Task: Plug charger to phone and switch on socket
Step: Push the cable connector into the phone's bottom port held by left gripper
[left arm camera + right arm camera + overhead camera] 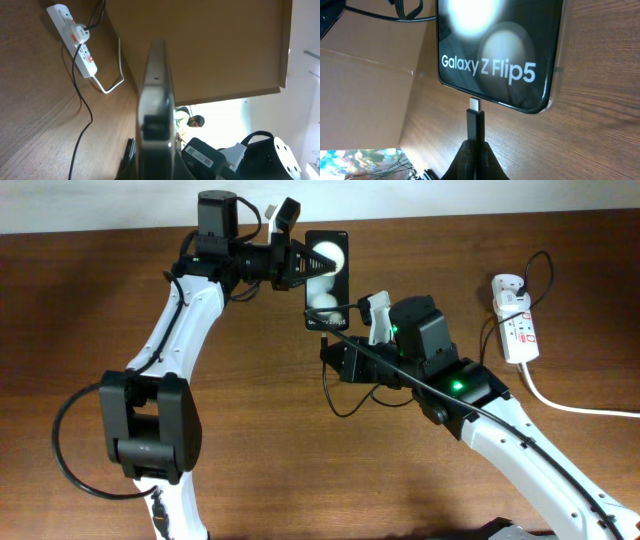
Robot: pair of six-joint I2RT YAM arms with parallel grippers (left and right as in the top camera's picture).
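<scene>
The phone (326, 278) is a black slab with white spots, held off the table by my left gripper (303, 265), which is shut on its upper end. In the left wrist view the phone (156, 95) shows edge-on between the fingers (156, 167). In the right wrist view the phone (495, 45) reads "Galaxy Z Flip5". My right gripper (476, 152) is shut on the charger plug (475, 120), whose metal tip meets the port on the phone's lower edge. From above, the right gripper (335, 347) sits just below the phone. The socket (516, 322) lies at the far right.
The thin black charger cable (80, 107) runs across the wooden table from the white adapter (508, 288) in the socket (75, 35). The socket's thick white cord (570, 405) trails off to the right edge. Cardboard walls stand at the sides of the table.
</scene>
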